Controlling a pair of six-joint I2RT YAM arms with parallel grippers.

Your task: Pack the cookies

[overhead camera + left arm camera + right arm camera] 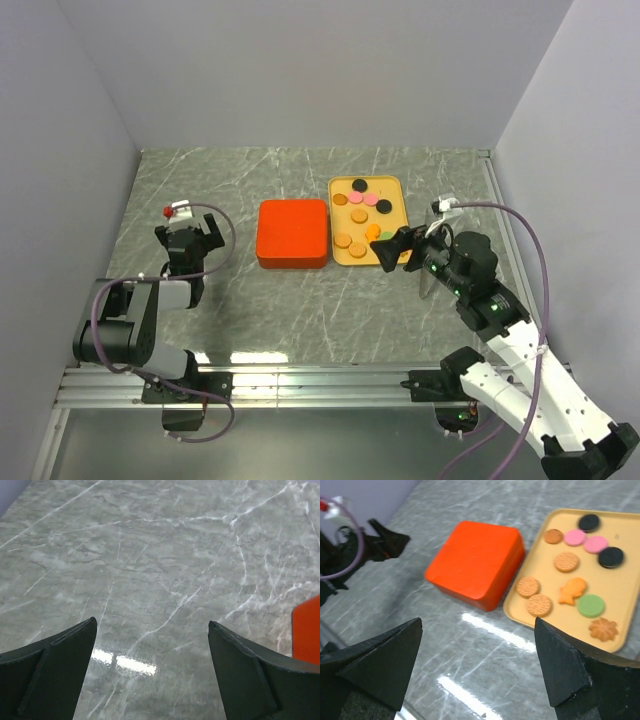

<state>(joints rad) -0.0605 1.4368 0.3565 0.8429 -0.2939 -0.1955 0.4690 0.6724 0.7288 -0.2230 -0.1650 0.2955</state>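
Grey marble-look tabletop (300, 320), pale walls all around. Cookies (566, 561) are all lying flat on a shallow yellow tray (625, 587) a bit right of centre: round tan ones, two pink, two black, one green (plus a fish-shaped orange one and a flower-shaped one). Just left of the tray sits an orange-red box (477, 562), close but not touching as far as I can see. Right tool (477, 622) hovers by the tray's near edge, fingers spread wide, nothing in them. Left tool (152, 625) is well off to the left over the tabletop, also spread wide and holding nothing.
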